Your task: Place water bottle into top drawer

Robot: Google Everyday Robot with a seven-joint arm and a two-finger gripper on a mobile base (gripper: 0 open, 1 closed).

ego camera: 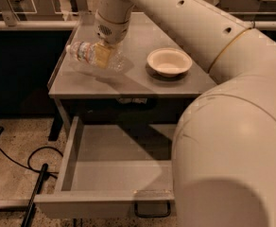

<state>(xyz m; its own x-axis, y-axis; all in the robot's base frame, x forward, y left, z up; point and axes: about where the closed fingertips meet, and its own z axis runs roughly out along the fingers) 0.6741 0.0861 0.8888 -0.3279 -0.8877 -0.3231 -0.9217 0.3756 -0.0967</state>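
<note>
Tool (103, 56) of mine is clamped across the water bottle (82, 51) at mid-body, for balance I judge. It holds the bottle sideways just above the counter (142, 86), left of the white bowl (169, 62). Below, the top drawer (114, 174) stands open to receive it.

You have in view: one pale shallow bowl (169, 62) upright on the grey tabletop (142, 83), right of the gripper (103, 56) hanging over that tabletop's left half; speckled floor (15, 129); one black cable (16, 161) looped on it, left.
</note>
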